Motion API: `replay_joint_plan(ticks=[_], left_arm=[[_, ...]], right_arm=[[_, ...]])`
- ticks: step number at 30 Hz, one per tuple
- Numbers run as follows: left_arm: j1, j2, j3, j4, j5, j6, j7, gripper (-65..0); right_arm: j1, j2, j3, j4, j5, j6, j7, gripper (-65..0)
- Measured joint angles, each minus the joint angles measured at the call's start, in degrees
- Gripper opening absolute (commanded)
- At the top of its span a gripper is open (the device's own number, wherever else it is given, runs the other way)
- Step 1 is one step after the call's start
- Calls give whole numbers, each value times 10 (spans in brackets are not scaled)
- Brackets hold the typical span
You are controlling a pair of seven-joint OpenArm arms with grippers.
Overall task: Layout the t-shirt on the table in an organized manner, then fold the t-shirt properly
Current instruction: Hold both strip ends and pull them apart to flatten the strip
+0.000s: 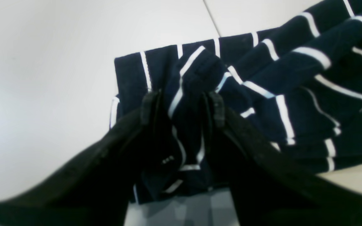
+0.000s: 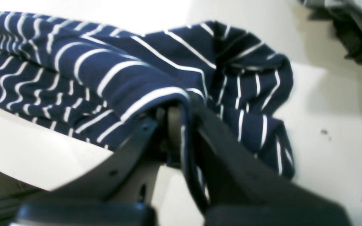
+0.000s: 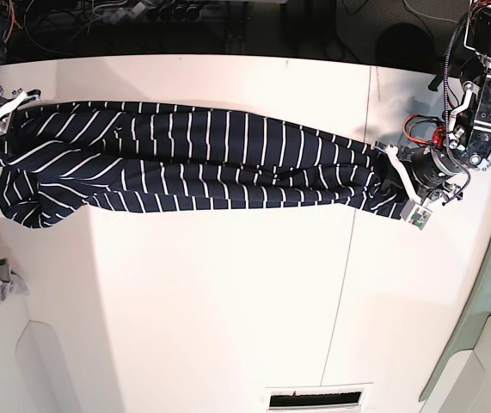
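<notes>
With our left gripper [image 1: 182, 105] part open over one end and our right gripper [image 2: 176, 125] clamped on the other end of the striped t-shirt [image 3: 193, 159], stretched between them across the table [image 3: 228, 301], we move the right gripper's end to flatten wrinkles.

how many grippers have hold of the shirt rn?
1. The left gripper is part open over the t-shirt at its end on the base view's right; the right gripper clamps the hem at the opposite end.
</notes>
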Motion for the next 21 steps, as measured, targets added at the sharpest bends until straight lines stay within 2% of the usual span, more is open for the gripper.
replay_joint_plan(ticks=[3, 5, 8, 14, 16, 19, 21], left_arm=[[0, 0, 0, 0, 0, 0, 0, -420], [0, 0, 0, 0, -1, 0, 2, -419], [0, 0, -2, 0, -28, -1, 18, -392], [7, 1, -73, 49, -127, -76, 86, -391], [5, 2, -115, 72, -164, -86, 101, -386], [0, 1, -176, 89, -200, -88, 131, -304], [1, 2, -205, 89, -206, -88, 154, -282]], right_arm=[[0, 0, 0, -48, -1, 0, 36, -452], [2, 0, 0, -82, -3, -3, 66, -374], [15, 0, 0, -108, -5, -3, 55, -364], [38, -6, 23, -72, 63, -4, 10, -364], [43, -14, 44, -56, 74, -4, 9, -364], [45, -24, 60, -47, 102, -4, 12, -369], [51, -33, 59, -50, 100, -5, 11, -415]])
